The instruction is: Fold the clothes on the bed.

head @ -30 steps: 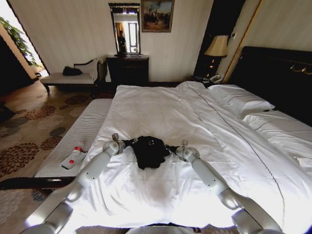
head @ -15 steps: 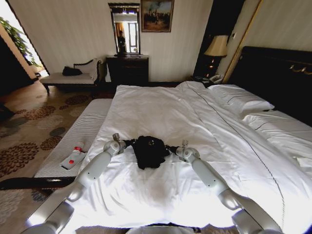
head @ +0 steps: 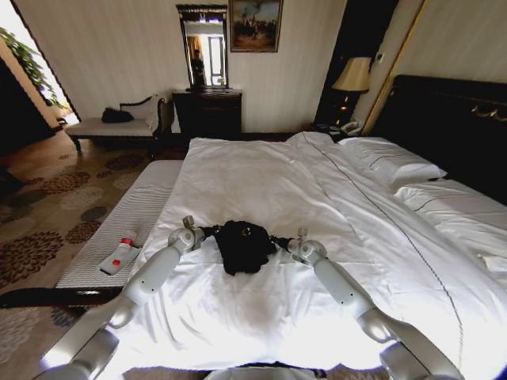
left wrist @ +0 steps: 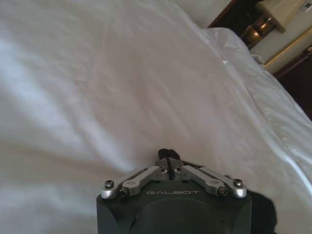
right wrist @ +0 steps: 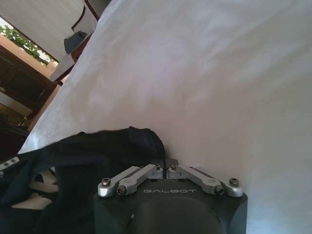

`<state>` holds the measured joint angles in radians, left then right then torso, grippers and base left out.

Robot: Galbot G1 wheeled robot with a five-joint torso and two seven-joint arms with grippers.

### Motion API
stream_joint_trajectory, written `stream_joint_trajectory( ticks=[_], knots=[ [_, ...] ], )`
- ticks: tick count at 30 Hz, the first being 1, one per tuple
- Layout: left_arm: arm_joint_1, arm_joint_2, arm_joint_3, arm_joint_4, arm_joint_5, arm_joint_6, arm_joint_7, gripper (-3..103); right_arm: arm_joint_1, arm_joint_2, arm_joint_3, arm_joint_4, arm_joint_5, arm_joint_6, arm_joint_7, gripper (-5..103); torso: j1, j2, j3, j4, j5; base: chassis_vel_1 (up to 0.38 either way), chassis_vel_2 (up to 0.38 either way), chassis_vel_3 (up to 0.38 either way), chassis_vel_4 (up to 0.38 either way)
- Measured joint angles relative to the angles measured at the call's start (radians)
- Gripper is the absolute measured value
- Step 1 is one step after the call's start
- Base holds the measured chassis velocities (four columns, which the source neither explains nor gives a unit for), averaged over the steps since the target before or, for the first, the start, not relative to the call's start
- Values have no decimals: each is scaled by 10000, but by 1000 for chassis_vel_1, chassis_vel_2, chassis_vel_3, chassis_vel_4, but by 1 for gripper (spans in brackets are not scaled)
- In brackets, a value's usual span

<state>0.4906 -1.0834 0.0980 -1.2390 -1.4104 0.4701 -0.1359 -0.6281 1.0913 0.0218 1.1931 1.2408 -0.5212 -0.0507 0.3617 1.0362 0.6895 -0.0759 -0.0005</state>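
Item 1, T-shirt (head: 242, 245): black, soft, bunched in a lump on the near part of the bed (head: 261, 182), between your two grippers. Judged light and limp: it'll sag and drag, hold no shape, and slide easily on the sheet. Take it at hems or shoulder seams, not mid-cloth, and keep the cloth taut between both grips.

Item 2, left gripper (head: 207, 232): at the shirt's left edge, low over the sheet. In the left wrist view the left gripper's (left wrist: 169, 157) fingers are pressed together with a small dark scrap between the tips, prob. shirt cloth.

Item 3, right gripper (head: 279, 241): at the shirt's right edge. In the right wrist view the right gripper's (right wrist: 163, 163) fingers are closed tight, black cloth (right wrist: 97, 151) gathered right against them; judged clamped on the shirt.

Item 4, room: you've got a wide flat stretch of white sheet beyond the shirt and to the right, good for spreading out. Pillows (head: 396, 162) and headboard (head: 451, 127) are far right, well apart.

Item 5, edges: the bed's left edge runs near the left arm, with a striped bench (head: 127, 229) just beside it carrying a bottle (head: 119, 255). Keep cloth from trailing off that side. The near edge sits close under your arms.
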Motion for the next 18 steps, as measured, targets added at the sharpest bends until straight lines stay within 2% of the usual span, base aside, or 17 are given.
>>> stream_joint_trajectory(
  ticks=[4, 14, 18],
  knots=[
    [-90, 176, -52, -479, -253, -6, -130, 1, -55, -314, 94, 538, 249, -17, 112, 0, 0, 0, -1, 0, 0, 0, 0, 0, 0],
    [48, 395, -339, -1235, -316, -79, -352, 1, -121, -503, 139, 976, 307, -28, 175, 0, 0, 0, 0, 5, -1, 0, 0, 0, 0],
    [-504, 937, -543, -2176, -966, -74, -512, 1, -93, -913, 465, 1827, 443, -27, 343, 0, 0, 0, -1, 2, 0, 0, 0, 0, 0]
  ],
)
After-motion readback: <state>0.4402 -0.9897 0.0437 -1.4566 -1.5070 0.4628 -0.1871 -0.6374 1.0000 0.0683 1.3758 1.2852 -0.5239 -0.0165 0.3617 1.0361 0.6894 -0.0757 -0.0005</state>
